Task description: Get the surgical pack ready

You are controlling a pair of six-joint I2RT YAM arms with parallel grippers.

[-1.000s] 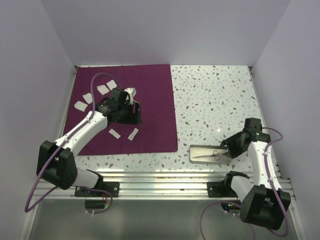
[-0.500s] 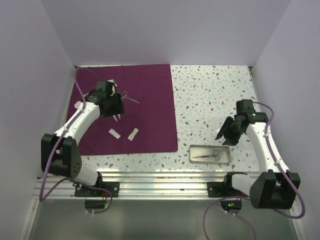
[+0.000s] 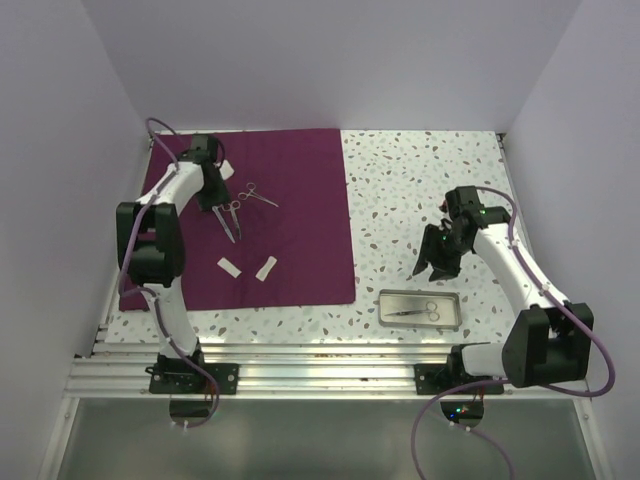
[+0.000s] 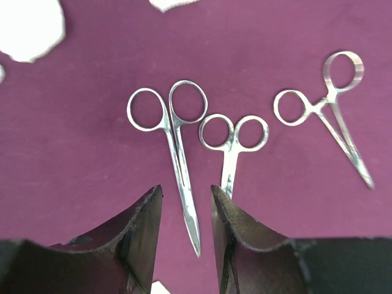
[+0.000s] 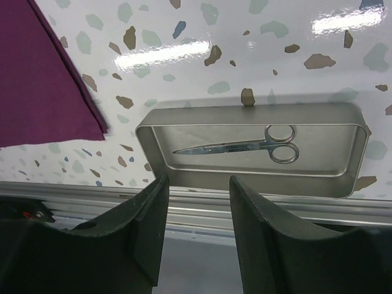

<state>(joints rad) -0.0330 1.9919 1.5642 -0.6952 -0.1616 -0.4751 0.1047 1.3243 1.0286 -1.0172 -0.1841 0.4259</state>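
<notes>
**Visitor:** Left wrist view first. Is the left hand (image 4: pixel 185 195) grasping anything?

**Onlooker:** No, it's released. The tip of the long scissors (image 4: pixel 176 153) shows in its gap, on the purple cloth (image 4: pixel 73 147). There's a shorter pair (image 4: pixel 233 136) at 1 o'clock, a third instrument (image 4: pixel 334 107) at 2, and gauze pads (image 4: pixel 27 27) at 11.

**Visitor:** And the right hand (image 5: pixel 199 180)?

**Onlooker:** Released too, empty, over the bench just behind the steel tray (image 5: pixel 362 131). The lone scissors (image 5: pixel 245 147) lie inside it.

You have nothing to read here: no lettering, label, brand mark or number shows on the plum-purple cloth (image 3: pixel 300 200) or the steel tray (image 5: pixel 245 114) in any view.
</notes>
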